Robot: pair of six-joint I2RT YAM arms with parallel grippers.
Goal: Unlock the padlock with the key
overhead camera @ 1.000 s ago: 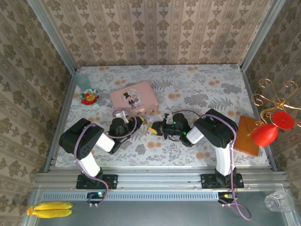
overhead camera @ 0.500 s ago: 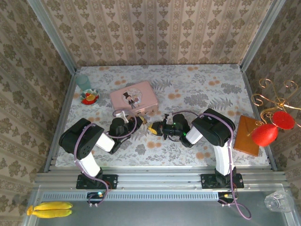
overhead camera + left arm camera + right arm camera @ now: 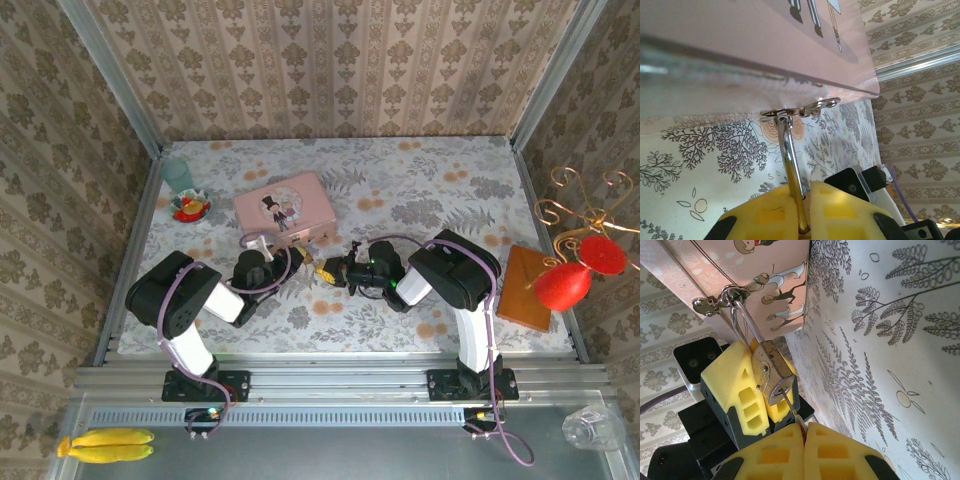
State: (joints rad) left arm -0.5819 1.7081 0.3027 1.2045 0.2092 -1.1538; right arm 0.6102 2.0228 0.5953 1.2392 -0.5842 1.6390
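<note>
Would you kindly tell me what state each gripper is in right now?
Left gripper: closed, holding the padlock.
Right gripper: closed, holding the key.

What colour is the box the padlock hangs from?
Pink, with illustrated figures on the box; clearest in the top external view.

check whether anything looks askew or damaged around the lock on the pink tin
Nothing looks damaged or spilled. The padlock is not hanging straight: the left fingers hold it slanted away from the clasp of the pink tin, while the right fingers hold the key in its keyhole.
</note>
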